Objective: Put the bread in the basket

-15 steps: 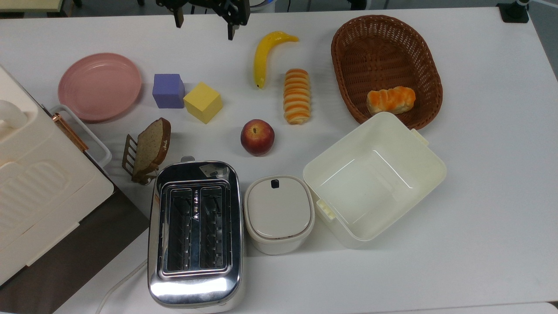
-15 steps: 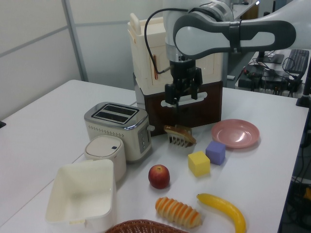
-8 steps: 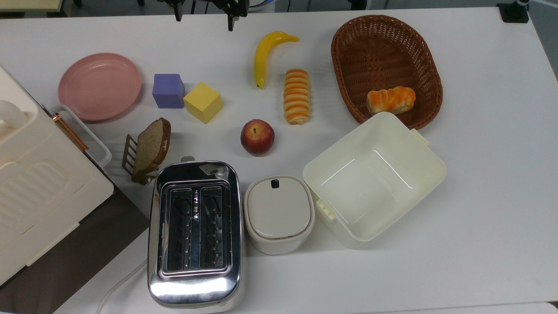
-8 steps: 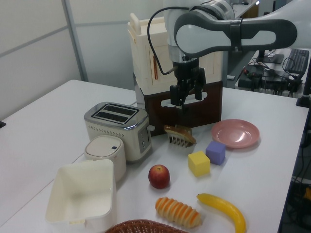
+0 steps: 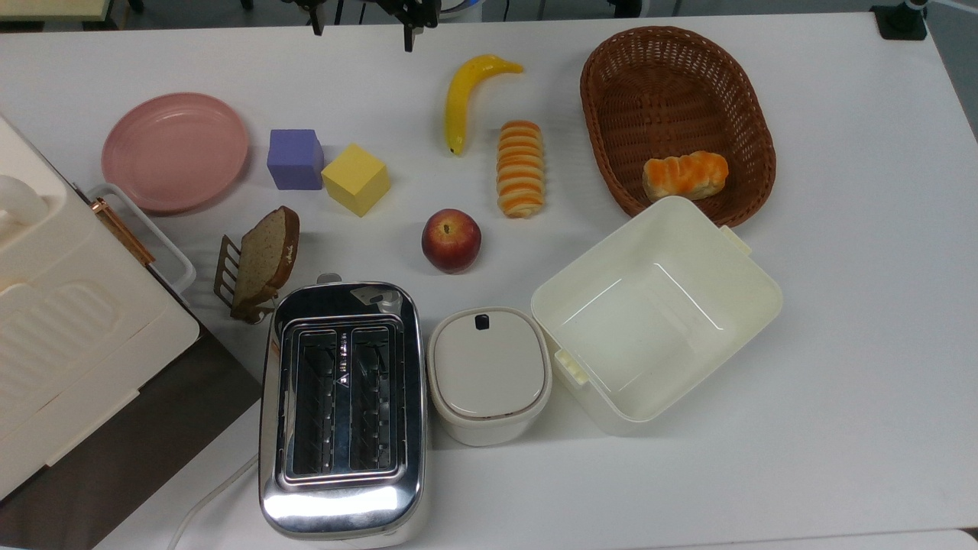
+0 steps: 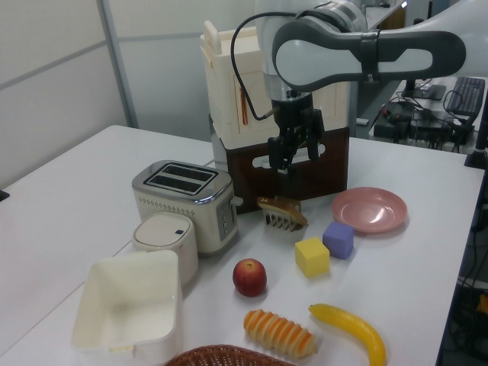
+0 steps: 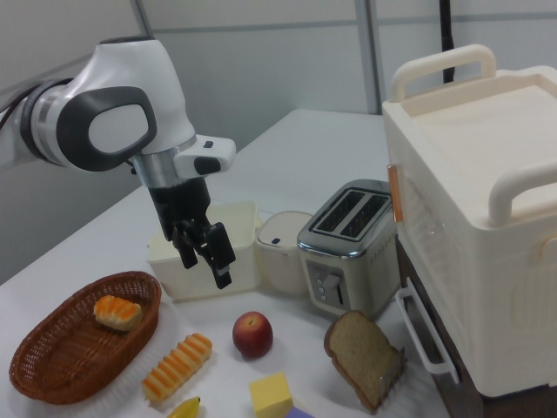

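The bread (image 5: 520, 168) is a long cream roll with orange-brown stripes, lying on the white table between the banana and the apple; it also appears in the left view (image 6: 279, 334) and the right view (image 7: 177, 366). The dark-brown wicker basket (image 5: 665, 84) stands just to the top view's right of it and holds a shorter orange-glazed bun (image 5: 685, 175). My gripper (image 5: 361, 34) hangs open and empty at the top view's upper edge, well above the table (image 6: 292, 156) (image 7: 205, 268), away from the bread.
A banana (image 5: 466, 95), an apple (image 5: 451, 241), a yellow cube (image 5: 356, 179), a purple cube (image 5: 295, 158) and a pink plate (image 5: 175, 150) lie around. A bread slice (image 5: 263, 260), toaster (image 5: 341, 409), lidded pot (image 5: 489, 374), cream tub (image 5: 657, 313) and big cream box (image 5: 61, 328) crowd the front.
The gripper has drifted toward the top view's upper edge and a little to the left view's right, still open. Nothing on the table has moved.
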{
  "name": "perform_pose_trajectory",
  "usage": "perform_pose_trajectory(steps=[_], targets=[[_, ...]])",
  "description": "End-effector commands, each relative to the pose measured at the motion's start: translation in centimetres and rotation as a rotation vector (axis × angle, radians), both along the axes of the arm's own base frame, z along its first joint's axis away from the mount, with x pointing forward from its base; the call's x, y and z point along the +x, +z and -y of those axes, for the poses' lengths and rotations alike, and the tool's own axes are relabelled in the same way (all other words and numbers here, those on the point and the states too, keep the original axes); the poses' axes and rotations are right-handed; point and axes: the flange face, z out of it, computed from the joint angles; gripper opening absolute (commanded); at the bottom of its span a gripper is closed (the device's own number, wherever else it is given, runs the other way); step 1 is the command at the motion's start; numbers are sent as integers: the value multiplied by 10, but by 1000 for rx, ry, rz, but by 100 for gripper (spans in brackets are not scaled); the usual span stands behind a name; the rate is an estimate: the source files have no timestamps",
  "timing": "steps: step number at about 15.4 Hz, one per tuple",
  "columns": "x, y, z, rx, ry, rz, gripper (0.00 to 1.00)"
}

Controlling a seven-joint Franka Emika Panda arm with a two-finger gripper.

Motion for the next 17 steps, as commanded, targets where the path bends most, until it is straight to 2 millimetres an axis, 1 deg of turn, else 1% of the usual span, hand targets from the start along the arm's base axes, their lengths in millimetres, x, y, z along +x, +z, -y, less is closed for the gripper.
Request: perform_pose_trajectory(steps=[1, 9, 11, 13, 17], targets=[[-7, 2, 1, 23, 16, -14, 100], [-5, 2, -2, 28, 21, -8, 100], [-6, 4, 3, 30, 12, -5, 100], [-5, 3, -3, 30, 23, -3, 100], [-4, 3, 0, 30, 18, -5, 100]])
